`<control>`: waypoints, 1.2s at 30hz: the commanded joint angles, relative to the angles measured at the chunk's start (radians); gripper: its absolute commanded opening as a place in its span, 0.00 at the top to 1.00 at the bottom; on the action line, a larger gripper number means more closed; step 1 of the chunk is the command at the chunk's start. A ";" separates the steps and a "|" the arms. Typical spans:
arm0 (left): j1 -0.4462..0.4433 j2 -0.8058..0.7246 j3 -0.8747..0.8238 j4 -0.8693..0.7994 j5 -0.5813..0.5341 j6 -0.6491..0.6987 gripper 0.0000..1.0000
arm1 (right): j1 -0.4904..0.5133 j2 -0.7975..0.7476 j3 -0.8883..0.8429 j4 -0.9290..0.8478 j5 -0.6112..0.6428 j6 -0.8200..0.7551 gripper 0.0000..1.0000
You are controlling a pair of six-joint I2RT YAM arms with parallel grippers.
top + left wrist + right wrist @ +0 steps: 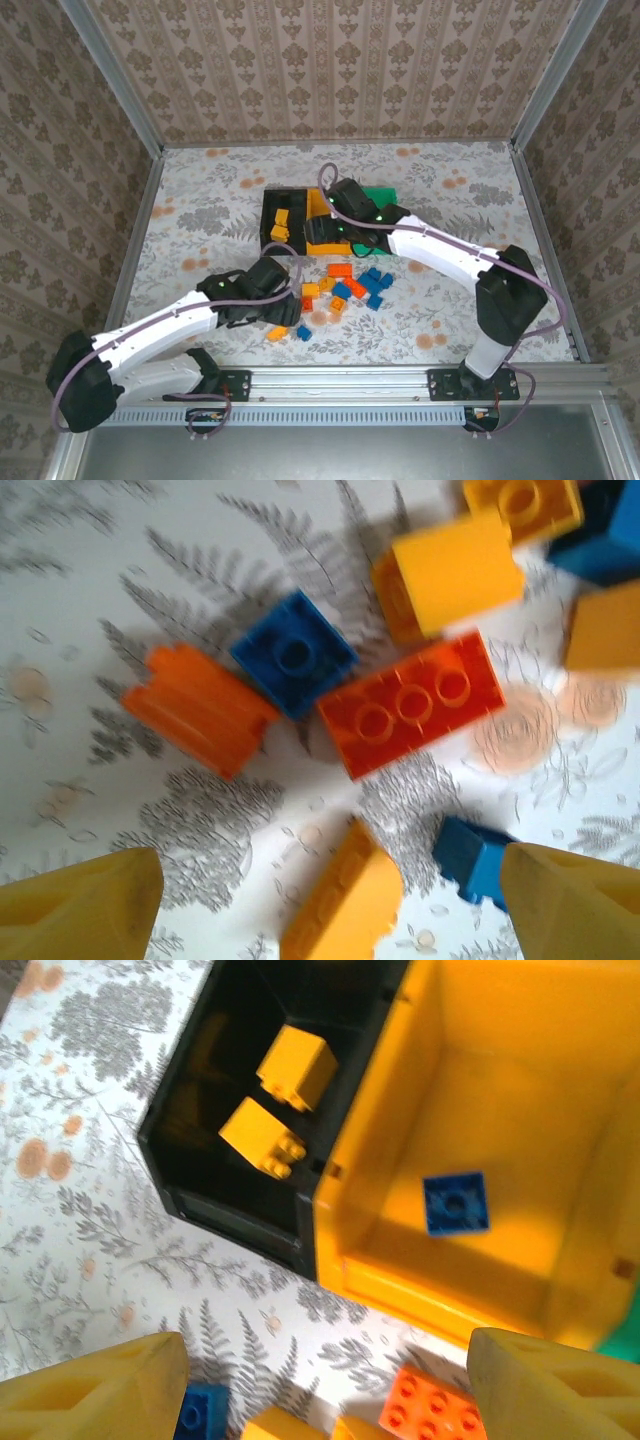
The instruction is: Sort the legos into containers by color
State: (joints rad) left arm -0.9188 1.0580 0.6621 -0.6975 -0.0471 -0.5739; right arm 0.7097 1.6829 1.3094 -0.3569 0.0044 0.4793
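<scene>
The left tool (pixel 330 905) is spread wide and empty above loose bricks (pixel 350 285) on the table (pixel 200 200). Below it, a blue brick (pixel 295 655) lies just beside an orange-red brick (pixel 410 705), at its 10 o'clock. At the pile's 12 o'clock, the black bin (pixel 190 1160) holds two yellow bricks (pixel 295 1065) and the yellow bin (pixel 500 1060) holds one blue square (pixel 455 1203). The right tool (pixel 325 1390) is also wide and empty, over the bins' 6 o'clock edge.

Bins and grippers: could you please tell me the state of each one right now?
black bin: holds two yellow bricks.
yellow-orange bin: holds one blue brick.
green bin: contents hidden.
left gripper: open, empty, above loose bricks.
right gripper: open, empty, near the bins.
</scene>
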 commanded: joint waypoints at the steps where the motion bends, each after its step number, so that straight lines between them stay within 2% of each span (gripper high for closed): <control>1: -0.065 0.038 0.021 -0.102 0.016 -0.020 0.19 | -0.022 -0.060 -0.077 0.055 0.029 0.033 0.24; 6: -0.146 0.130 0.010 -0.079 0.000 -0.078 0.23 | -0.042 -0.089 -0.111 0.060 0.029 0.030 0.24; 8: -0.152 0.178 0.011 -0.073 -0.025 -0.086 0.25 | -0.049 -0.099 -0.115 0.061 0.025 0.026 0.25; 14: -0.157 0.259 0.002 0.011 -0.075 -0.076 0.37 | -0.061 -0.134 -0.133 0.064 0.022 0.023 0.24; 23: -0.175 0.266 -0.013 0.013 -0.067 -0.086 0.70 | -0.090 -0.162 -0.164 0.074 0.022 0.033 0.25; 27: -0.176 0.183 0.035 -0.033 -0.126 -0.092 0.77 | -0.099 -0.173 -0.170 0.072 0.021 0.038 0.24; 30: -0.113 0.108 0.090 -0.022 -0.170 -0.062 0.78 | -0.107 -0.190 -0.185 0.074 0.026 0.041 0.25; 33: 0.009 0.062 0.138 0.059 -0.200 -0.009 0.78 | -0.117 -0.208 -0.208 0.074 0.029 0.045 0.24; 36: 0.147 0.080 0.178 0.205 -0.203 0.042 0.79 | -0.126 -0.223 -0.230 0.074 0.032 0.048 0.24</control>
State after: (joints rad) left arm -0.8539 1.1290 0.8005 -0.6167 -0.2012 -0.6006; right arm 0.5934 1.4956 1.1034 -0.2920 0.0158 0.5060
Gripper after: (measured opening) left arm 0.230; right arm 0.755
